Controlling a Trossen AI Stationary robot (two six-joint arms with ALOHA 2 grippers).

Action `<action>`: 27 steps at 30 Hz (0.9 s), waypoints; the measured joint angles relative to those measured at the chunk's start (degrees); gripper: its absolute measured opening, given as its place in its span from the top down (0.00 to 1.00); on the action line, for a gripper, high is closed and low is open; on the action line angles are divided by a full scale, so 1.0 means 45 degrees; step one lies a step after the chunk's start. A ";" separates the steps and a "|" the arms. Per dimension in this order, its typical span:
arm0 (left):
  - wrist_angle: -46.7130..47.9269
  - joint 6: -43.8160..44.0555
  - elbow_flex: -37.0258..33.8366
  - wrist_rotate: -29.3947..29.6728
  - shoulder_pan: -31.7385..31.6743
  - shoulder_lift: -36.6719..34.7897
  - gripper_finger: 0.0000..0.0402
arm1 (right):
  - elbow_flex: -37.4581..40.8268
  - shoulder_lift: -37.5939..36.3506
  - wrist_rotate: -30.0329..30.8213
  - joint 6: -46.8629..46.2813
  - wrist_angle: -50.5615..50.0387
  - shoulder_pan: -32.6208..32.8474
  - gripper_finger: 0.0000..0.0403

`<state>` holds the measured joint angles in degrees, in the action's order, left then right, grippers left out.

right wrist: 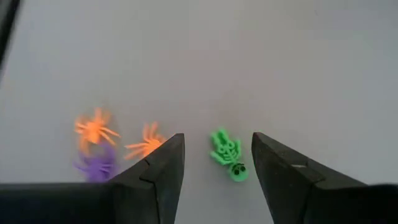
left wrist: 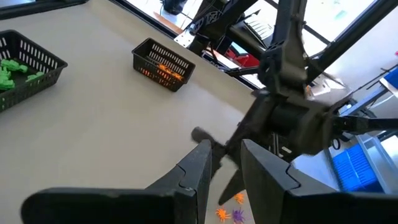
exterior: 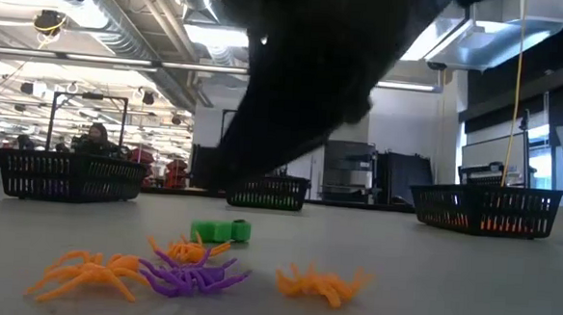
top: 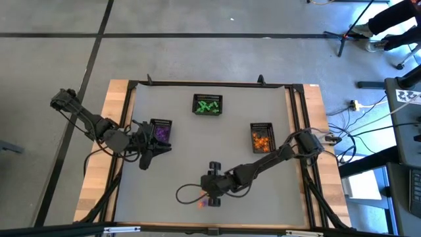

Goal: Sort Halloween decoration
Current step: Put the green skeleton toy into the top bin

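bright even light, ceiling lamps (exterior: 125,19) glare, near arm (exterior: 315,72) blurred dark.

You are working on a matt grey table top (top: 210,148), smooth and without sheen, edged by bare pale wood planks (top: 99,164) with visible grain and a black metal frame (top: 210,84). The three baskets are black mesh, wire or plastic you cannot tell: the one with green pieces (top: 207,105), the one with orange pieces (top: 262,137), the one with purple pieces (top: 160,130). The orange spiders (exterior: 87,271), the purple spider (exterior: 193,276) and the green skeleton (right wrist: 228,154) look like moulded plastic, slightly glossy. The right gripper (right wrist: 217,163) has matt dark plastic fingers (right wrist: 283,177), as has the left gripper (left wrist: 227,163).
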<state>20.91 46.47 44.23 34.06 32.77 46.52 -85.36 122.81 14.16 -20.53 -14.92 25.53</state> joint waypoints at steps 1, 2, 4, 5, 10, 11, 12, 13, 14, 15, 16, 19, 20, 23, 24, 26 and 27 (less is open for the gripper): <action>-0.0017 0.0013 0.0000 0.0000 0.0000 0.0000 0.80 | -0.0005 0.0118 -0.0185 0.0000 -0.0005 -0.0069 0.54; -0.0031 0.0016 0.0000 0.0003 0.0000 0.0003 0.80 | 0.0000 0.0271 -0.0435 0.0004 -0.0066 -0.0166 0.54; -0.0072 0.0021 0.0000 0.0039 0.0000 0.0000 0.80 | 0.0009 0.0605 -0.1080 0.0005 0.0050 -0.0340 0.54; -0.0103 0.0021 0.0000 0.0076 0.0000 0.0000 0.80 | -0.0009 0.0674 -0.1387 0.0009 0.0106 -0.0427 0.54; -0.0133 0.0236 0.0000 0.0217 -0.0005 0.0000 0.80 | -0.0058 0.0820 -0.1687 0.0010 -0.0060 -0.0546 0.58; -0.0131 0.0254 0.0000 0.0221 -0.0005 0.0000 0.80 | -0.0058 0.0811 -0.1639 0.0014 -0.0092 -0.0546 0.61; -0.0134 0.0254 0.0000 0.0223 -0.0005 0.0000 0.80 | -0.0053 0.0769 -0.1613 0.0033 -0.0138 -0.0546 0.64; -0.0126 0.0258 0.0000 0.0225 -0.0005 0.0000 0.80 | -0.0050 0.0758 -0.1613 0.0057 -0.0163 -0.0546 0.67; -0.0126 0.0259 0.0000 0.0236 -0.0005 0.0000 0.80 | -0.0043 0.0757 -0.1621 0.0063 -0.0182 -0.0546 0.71; -0.0125 0.0259 0.0000 0.0274 -0.0005 0.0000 0.80 | -0.0043 0.0749 -0.1630 0.0063 -0.0207 -0.0546 0.75; -0.0121 0.0256 0.0000 0.0316 -0.0005 0.0000 0.80 | -0.0037 0.0705 -0.1667 0.0063 -0.0252 -0.0546 0.79; -0.0117 0.0249 0.0000 0.0418 -0.0005 0.0000 0.80 | -0.0029 0.0647 -0.1725 0.0023 -0.0333 -0.0551 0.90; -0.0112 0.0249 0.0000 0.0428 -0.0005 0.0000 0.80 | -0.0034 0.0522 -0.1762 0.0000 -0.0454 -0.0603 0.93; -0.0092 0.0229 0.0000 0.0558 -0.0005 0.0002 0.80 | -0.0233 0.0299 -0.2191 -0.0316 -0.0945 -0.0845 0.96; -0.0076 0.0220 0.0000 0.0593 -0.0005 0.0005 0.80 | -0.0317 0.0156 -0.2290 -0.0331 -0.1119 -0.0955 0.96; -0.0086 0.0215 0.0000 0.0689 -0.0005 0.0005 0.80 | -0.0581 -0.0279 -0.2180 -0.0205 -0.1359 -0.1308 0.96; -0.0083 0.0215 0.0000 0.0744 -0.0005 0.0005 0.80 | -0.0749 -0.0550 -0.2018 -0.0038 -0.1472 -0.1547 0.95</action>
<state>20.53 47.44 44.23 37.41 32.75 46.54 -88.73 120.33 5.07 -20.70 -21.54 18.57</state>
